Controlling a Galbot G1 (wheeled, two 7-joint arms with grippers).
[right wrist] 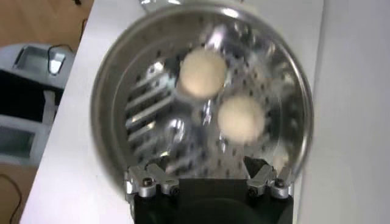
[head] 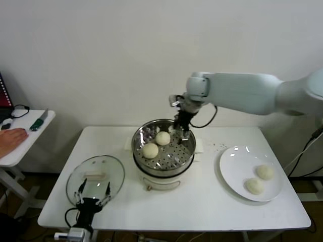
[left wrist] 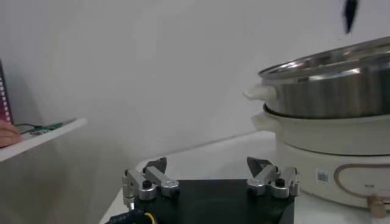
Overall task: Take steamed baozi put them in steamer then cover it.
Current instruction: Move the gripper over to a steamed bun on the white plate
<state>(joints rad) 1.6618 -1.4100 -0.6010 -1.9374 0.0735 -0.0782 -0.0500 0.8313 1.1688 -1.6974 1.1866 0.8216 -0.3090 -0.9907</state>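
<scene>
The steel steamer (head: 139,137) on its white pot base stands mid-table and holds two cream baozi (head: 162,138), (head: 150,150). Both show in the right wrist view (right wrist: 203,72), (right wrist: 241,118). My right gripper (head: 183,129) hangs open and empty over the steamer's far right rim. Two more baozi (head: 265,172), (head: 254,186) lie on the white plate (head: 237,161) at the right. The glass cover (head: 96,177) with its white handle lies flat at the front left. My left gripper (head: 93,194) is open and empty at the table's front edge, by the cover.
A small white side table (head: 22,136) at the far left carries a person's hand (head: 11,138) and small tools. The wall stands close behind the table. The steamer's side (left wrist: 329,97) fills the right of the left wrist view.
</scene>
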